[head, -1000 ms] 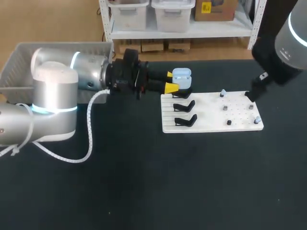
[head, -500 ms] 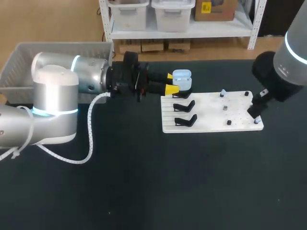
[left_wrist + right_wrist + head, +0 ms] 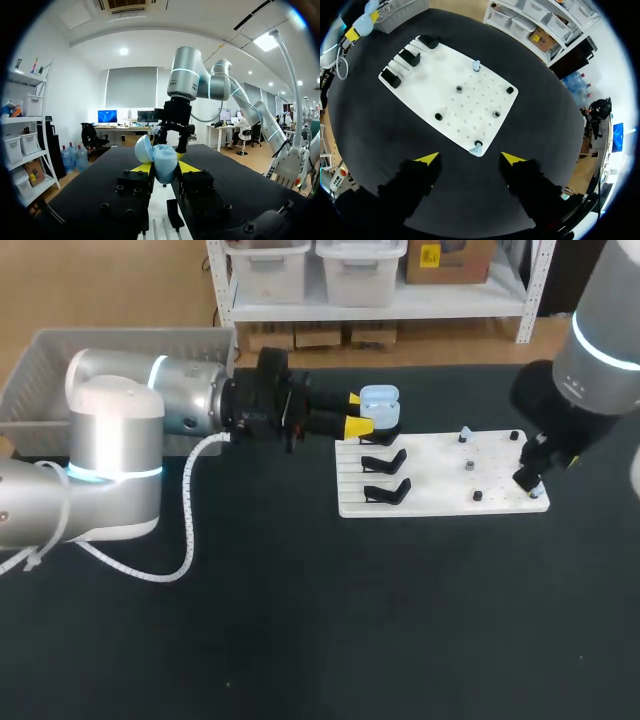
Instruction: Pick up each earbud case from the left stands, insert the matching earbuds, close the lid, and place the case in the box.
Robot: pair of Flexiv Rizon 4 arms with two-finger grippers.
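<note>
My left gripper [image 3: 355,412] is shut on a light blue earbud case [image 3: 378,401], lid open, held just above the rear black stand [image 3: 383,436] of the white board [image 3: 440,502]. In the left wrist view the case [image 3: 164,164] sits upright between the yellow fingertips [image 3: 141,168]. My right gripper [image 3: 528,476] hangs over the board's front right corner. There, a light blue earbud [image 3: 478,147] stands on its peg just ahead of the gap in the open right gripper [image 3: 471,159], untouched. A second earbud [image 3: 476,65] stands at the board's far edge.
Two more black stands [image 3: 384,461] [image 3: 386,491] are bare on the board's left side. Several bare black pegs [image 3: 459,89] dot the board [image 3: 445,70]. A grey basket [image 3: 40,360] sits at the table's back left, behind my left arm.
My right arm has come down over the earbud at the board's front right corner. The left arm and the case have stayed put.
</note>
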